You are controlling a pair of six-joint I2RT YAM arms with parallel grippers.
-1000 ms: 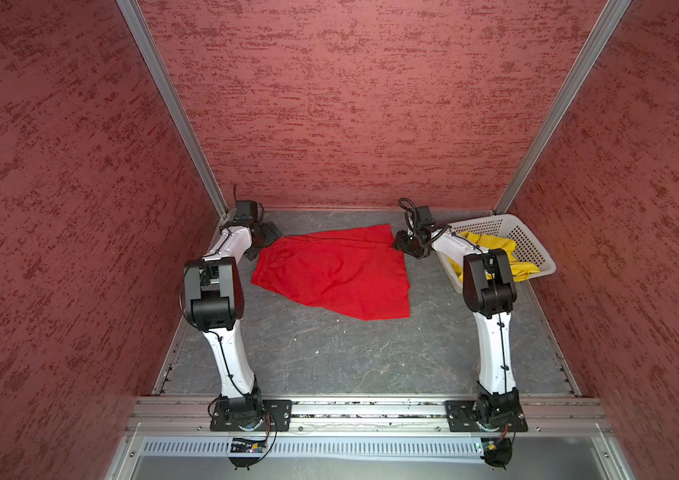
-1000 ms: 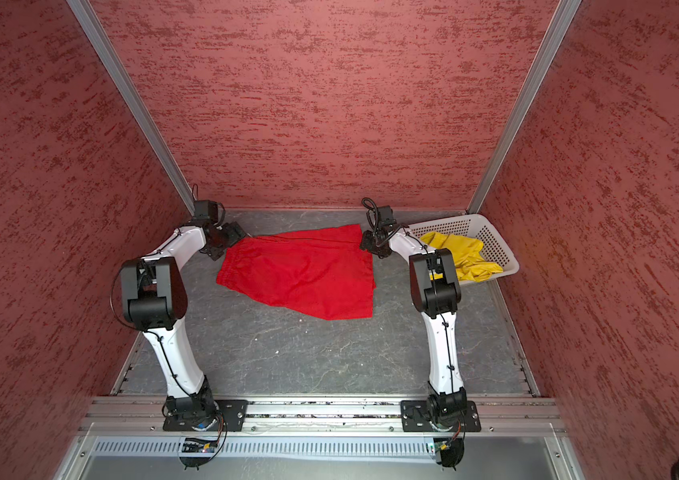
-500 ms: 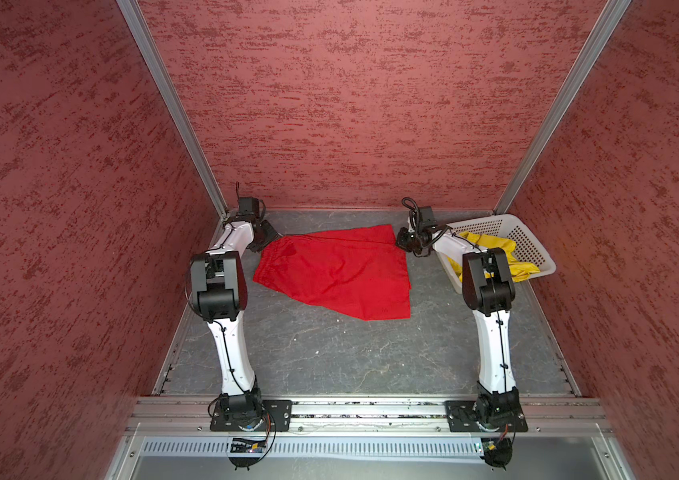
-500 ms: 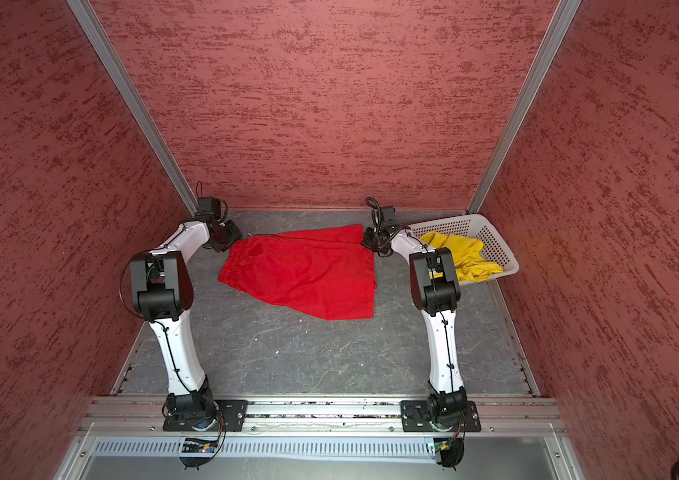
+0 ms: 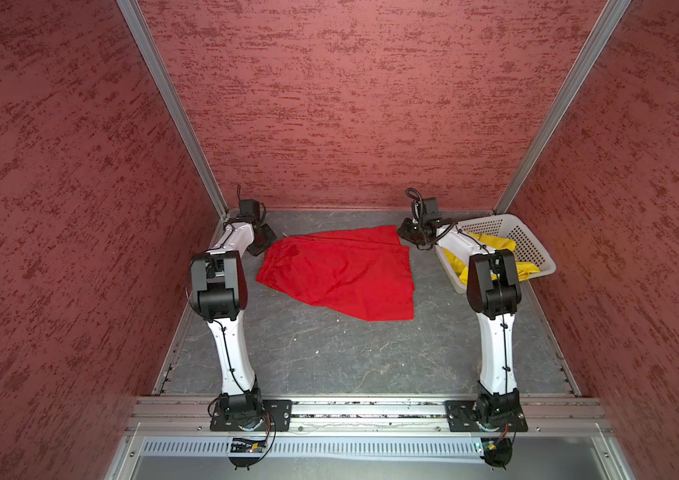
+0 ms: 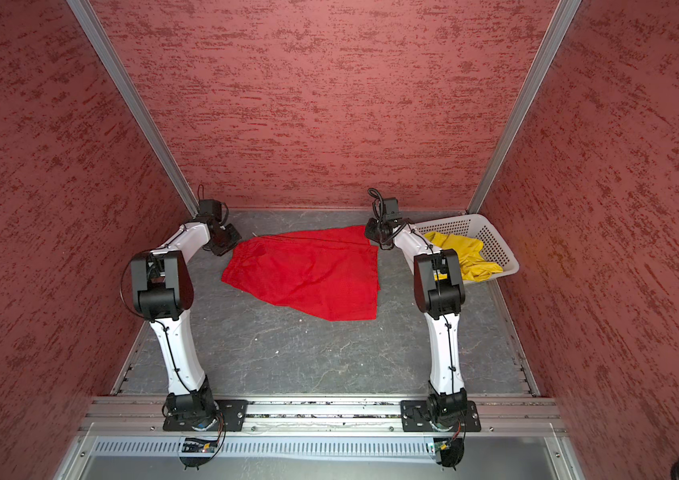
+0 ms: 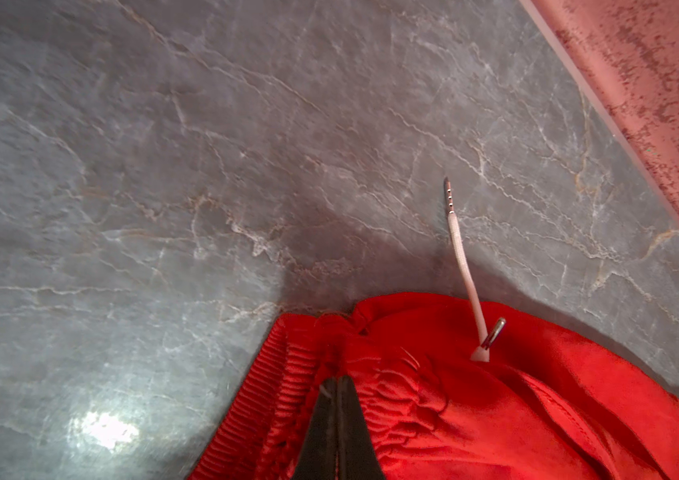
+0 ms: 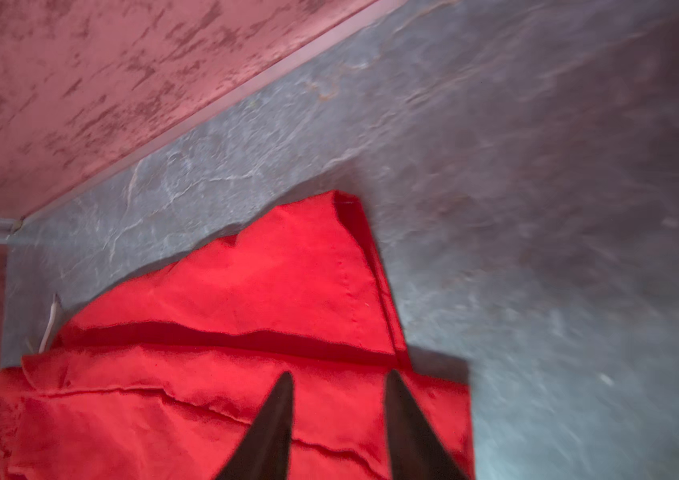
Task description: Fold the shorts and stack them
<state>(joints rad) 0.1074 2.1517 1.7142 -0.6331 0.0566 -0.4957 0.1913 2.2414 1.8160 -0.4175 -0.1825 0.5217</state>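
Observation:
The red shorts lie spread on the grey floor between the arms. My left gripper is at their far left corner. In the left wrist view its fingers meet, shut on the gathered red waistband, and a pale drawstring sticks out beside it. My right gripper is at the far right corner, open just over the red leg hem with nothing between its fingers. The yellow shorts lie crumpled in the basket.
A white perforated basket stands at the far right against the wall, behind the right arm. Red textured walls close in the back and both sides. Bare grey floor stretches from the shorts to the front rail.
The left gripper has moved in onto the waist corner of the red shorts and shut on it, bunching that edge. The right gripper has stayed at the far right corner.

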